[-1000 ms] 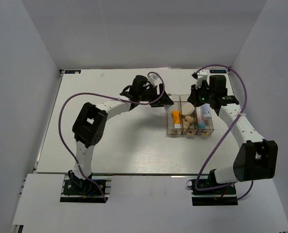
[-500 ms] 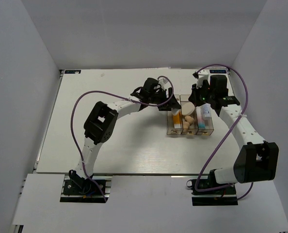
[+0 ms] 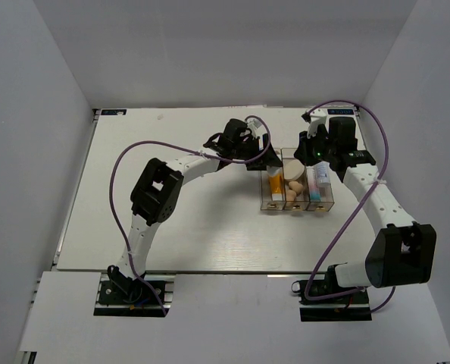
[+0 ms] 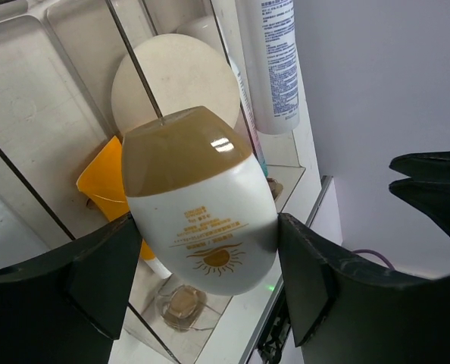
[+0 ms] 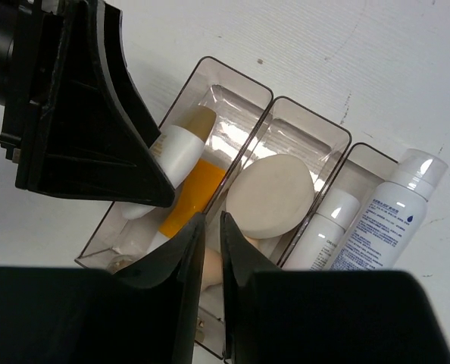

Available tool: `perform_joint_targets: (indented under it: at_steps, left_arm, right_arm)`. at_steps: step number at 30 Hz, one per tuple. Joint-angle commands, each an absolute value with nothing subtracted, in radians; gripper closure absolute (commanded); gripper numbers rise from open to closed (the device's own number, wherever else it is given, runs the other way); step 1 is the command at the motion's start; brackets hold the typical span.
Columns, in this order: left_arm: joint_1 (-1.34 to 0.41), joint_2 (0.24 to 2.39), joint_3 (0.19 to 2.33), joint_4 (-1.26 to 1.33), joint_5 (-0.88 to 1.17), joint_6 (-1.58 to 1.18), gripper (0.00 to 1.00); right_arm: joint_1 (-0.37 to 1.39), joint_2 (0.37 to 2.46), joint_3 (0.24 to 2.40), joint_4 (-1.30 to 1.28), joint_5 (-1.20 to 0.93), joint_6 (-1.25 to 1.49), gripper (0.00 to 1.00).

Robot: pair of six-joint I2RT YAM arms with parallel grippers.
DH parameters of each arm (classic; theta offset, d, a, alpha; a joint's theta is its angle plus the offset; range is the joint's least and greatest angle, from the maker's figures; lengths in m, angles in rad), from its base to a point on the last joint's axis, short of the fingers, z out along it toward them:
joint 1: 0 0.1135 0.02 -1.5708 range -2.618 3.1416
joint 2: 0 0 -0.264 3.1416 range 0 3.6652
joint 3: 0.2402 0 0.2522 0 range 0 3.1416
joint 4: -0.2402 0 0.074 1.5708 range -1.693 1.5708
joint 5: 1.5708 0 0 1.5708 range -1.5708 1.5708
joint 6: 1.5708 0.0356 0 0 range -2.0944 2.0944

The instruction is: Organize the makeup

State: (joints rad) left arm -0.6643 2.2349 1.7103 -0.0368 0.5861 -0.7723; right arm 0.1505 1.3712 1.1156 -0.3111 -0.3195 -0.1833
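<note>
My left gripper (image 4: pixel 206 265) is opening around the white-and-brown oval compact (image 4: pixel 198 201) over the left compartment of the clear organizer (image 3: pixel 264 203), above the orange tube (image 4: pixel 107 189). The round beige puff (image 4: pixel 176 83) and two peach sponges (image 3: pixel 292 195) are in the middle compartment. The pink-white-blue bottle (image 3: pixel 320 176) lies in the right one. My right gripper (image 5: pixel 207 227) is shut and empty, hovering over the organizer's middle. In the right wrist view the compact (image 5: pixel 181 145) sticks out past the left gripper's black finger (image 5: pixel 81 114).
The organizer stands on the white table (image 3: pixel 179 220), right of centre. Grey walls close in the table at the back and on both sides. Purple cables loop from both arms.
My left gripper has moved a little right with the compact, from the left edge of the organizer to over its left compartment. The right gripper has stayed in place.
</note>
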Motion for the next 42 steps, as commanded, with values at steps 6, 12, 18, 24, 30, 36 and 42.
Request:
perform_joint_targets:
  at_steps: [6, 12, 18, 24, 30, 36, 42]
  left_arm:
    - [-0.666, 2.175, 1.747, -0.061, 0.572, -0.75, 0.1]
    - [-0.666, 2.168, 1.746, -0.081, 0.56, -0.742, 0.09]
    - [-0.644, 2.068, 1.724, -0.09, 0.505, -0.721, 0.18]
    - [-0.595, 1.759, 1.433, -0.094, 0.364, -0.654, 0.45]
    - [-0.546, 1.456, 1.133, -0.172, 0.238, -0.64, 0.05]
    - [-0.526, 1.244, 0.941, -0.221, 0.111, -0.641, 0.02]
    - [-0.517, 1.106, 0.871, -0.218, 0.094, -0.641, 0.02]
  right_arm:
    - [0.143, 1.333, 1.115, -0.282, -0.322, -0.181, 0.79]
    - [0.144, 1.327, 1.111, -0.281, -0.321, -0.179, 0.78]
    - [0.141, 1.324, 1.108, -0.282, -0.339, -0.193, 0.67]
    - [0.144, 1.318, 1.111, -0.291, -0.373, -0.192, 0.11]
    - [0.144, 1.327, 1.135, -0.293, -0.31, -0.175, 0.11]
    - [0.147, 1.347, 1.186, -0.302, -0.247, -0.132, 0.11]
    - [0.147, 1.367, 1.221, -0.31, -0.196, -0.045, 0.11]
